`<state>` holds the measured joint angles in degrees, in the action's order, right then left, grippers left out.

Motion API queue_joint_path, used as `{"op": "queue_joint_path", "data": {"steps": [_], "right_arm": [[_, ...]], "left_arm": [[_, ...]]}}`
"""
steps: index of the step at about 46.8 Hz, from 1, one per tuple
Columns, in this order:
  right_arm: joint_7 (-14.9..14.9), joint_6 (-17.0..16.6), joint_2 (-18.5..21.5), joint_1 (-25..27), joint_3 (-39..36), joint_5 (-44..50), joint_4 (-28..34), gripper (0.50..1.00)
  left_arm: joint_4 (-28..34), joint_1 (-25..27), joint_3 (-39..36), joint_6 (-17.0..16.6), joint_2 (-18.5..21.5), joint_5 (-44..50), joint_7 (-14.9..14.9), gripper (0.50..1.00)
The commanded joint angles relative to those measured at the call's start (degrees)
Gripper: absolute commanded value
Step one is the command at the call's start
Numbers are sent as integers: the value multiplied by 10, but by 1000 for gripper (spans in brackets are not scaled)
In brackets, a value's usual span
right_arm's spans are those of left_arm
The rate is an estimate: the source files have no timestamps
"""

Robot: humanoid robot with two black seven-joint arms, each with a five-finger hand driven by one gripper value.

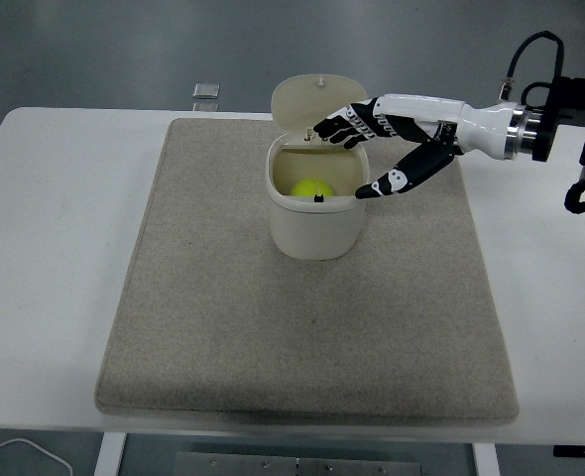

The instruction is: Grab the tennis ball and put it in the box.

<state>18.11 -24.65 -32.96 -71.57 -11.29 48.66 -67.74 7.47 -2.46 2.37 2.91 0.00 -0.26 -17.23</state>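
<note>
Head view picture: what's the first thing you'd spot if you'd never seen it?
The bright yellow tennis ball glows inside the cream box, whose lid is flipped up, in the middle of the beige mat. Just above the box's right rim hangs the robot's right hand, black-and-white fingers spread and empty.

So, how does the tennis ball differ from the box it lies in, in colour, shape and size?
The tennis ball is bright yellow-green; the box is cream.
The ball is a sphere, while the box is a rounded tub with its hinged lid standing open.
The ball is much smaller and sits low inside the box.
Neither is held: the right hand is open above them.
</note>
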Motion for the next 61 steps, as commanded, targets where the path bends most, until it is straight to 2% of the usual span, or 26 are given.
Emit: {"op": "queue_joint_path", "data": {"steps": [1,10,17,24,33,41,48,55,61], "right_arm": [[0,-41,-12,0,-1,-32,3,895],[-1,-102,-32,1,2,-63,24,893],[0,-97,-34,15,1,-85,68,893],[-7,-92,-32,24,-1,-153,110,893],[-47,-62,-27,36,-1,-229,137,895],[-61,-2,-25,61,1,-307,140,895],[-72,36,-11,75,-1,-390,144,893],[-96,67,5,87,-1,-484,157,895],[-103,94,22,94,-1,-523,163,895]], "left_arm": [[0,0,0,0,0,0,0,990],[0,0,0,0,0,0,0,992],[0,0,0,0,0,0,0,992],[0,0,0,0,0,0,0,992],[0,0,0,1,0,0,0,992],[0,0,0,0,0,0,0,992],[0,0,0,0,0,0,0,992],[0,0,0,1,0,0,0,990],[0,0,0,1,0,0,0,992]]}}
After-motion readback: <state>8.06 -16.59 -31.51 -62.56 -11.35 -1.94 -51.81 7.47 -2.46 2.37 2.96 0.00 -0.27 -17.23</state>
